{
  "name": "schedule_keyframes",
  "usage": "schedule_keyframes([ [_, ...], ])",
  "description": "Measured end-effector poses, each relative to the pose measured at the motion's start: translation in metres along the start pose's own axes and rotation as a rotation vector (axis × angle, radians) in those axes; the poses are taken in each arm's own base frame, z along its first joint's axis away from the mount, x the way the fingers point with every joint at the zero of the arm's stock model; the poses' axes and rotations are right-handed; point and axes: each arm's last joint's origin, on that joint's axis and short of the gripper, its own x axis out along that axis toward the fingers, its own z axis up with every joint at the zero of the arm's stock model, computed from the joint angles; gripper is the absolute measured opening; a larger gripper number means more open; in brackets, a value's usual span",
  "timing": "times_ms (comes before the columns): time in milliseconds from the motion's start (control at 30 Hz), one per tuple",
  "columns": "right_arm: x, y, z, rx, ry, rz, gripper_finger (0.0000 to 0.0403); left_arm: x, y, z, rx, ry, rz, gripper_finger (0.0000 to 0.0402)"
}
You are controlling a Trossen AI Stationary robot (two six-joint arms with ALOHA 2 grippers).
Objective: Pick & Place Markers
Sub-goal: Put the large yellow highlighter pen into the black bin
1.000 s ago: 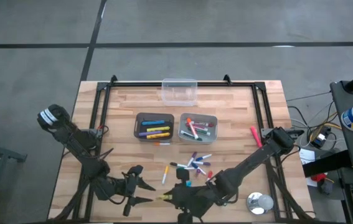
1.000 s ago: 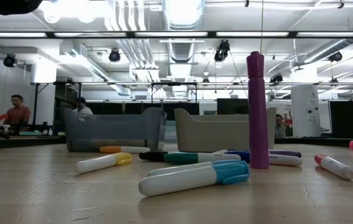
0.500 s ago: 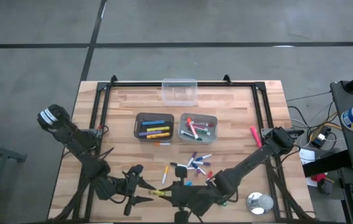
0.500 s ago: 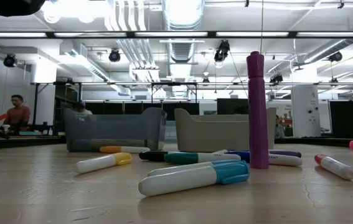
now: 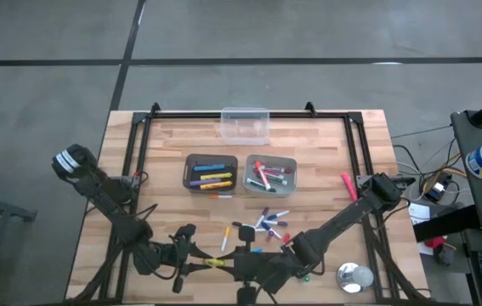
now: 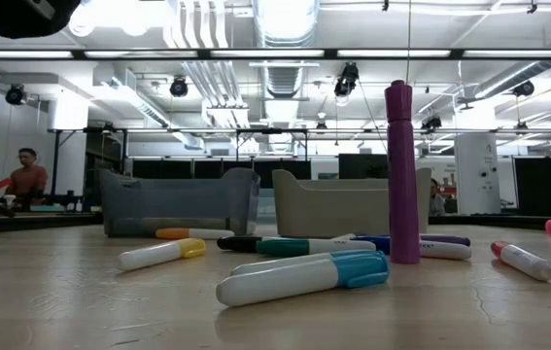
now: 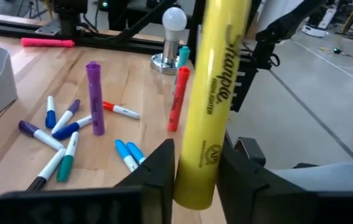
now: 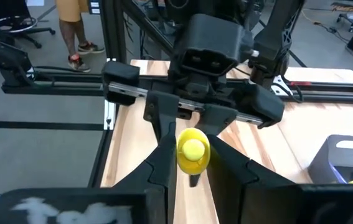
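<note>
Near the table's front edge, the left gripper (image 5: 191,267) has its 2 fingers clamped on a yellow marker (image 7: 213,99). The right gripper (image 5: 239,269) sits opposite; its jaws are nearly closed around the end of the same marker.
</note>
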Motion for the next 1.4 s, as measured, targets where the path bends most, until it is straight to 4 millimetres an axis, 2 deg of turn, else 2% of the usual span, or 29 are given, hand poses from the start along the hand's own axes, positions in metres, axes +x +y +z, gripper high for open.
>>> schedule_keyframes([
  [167,0.0,0.0,-0.001,0.014,0.002,-0.001,0.0076,0.0,0.0,0.0,0.014,0.0,-0.008,0.0073],
  [533,-0.003,0.001,-0.003,0.068,0.032,-0.007,0.0159,-0.001,0.002,-0.001,0.023,0.012,0.027,0.0077],
  [733,-0.014,-0.003,0.007,0.058,0.006,-0.096,0.0164,-0.001,0.003,-0.001,0.03,0.018,0.043,0.0077],
  [867,-0.016,-0.002,0.006,0.033,-0.005,-0.14,0.0164,-0.001,0.004,-0.003,0.029,0.029,0.055,0.0077],
  [1000,-0.019,0.001,0.005,0.029,-0.033,-0.21,0.0164,-0.003,0.009,-0.004,0.043,0.008,0.165,0.0077],
  [1200,-0.028,0.009,0.006,0.0,-0.051,-0.224,0.0164,-0.004,0.032,-0.008,0.071,-0.049,0.497,0.0077],
  [1400,-0.034,0.009,0.01,0.007,-0.065,-0.222,0.0164,-0.001,0.083,-0.003,0.076,0.069,0.723,0.0077],
])
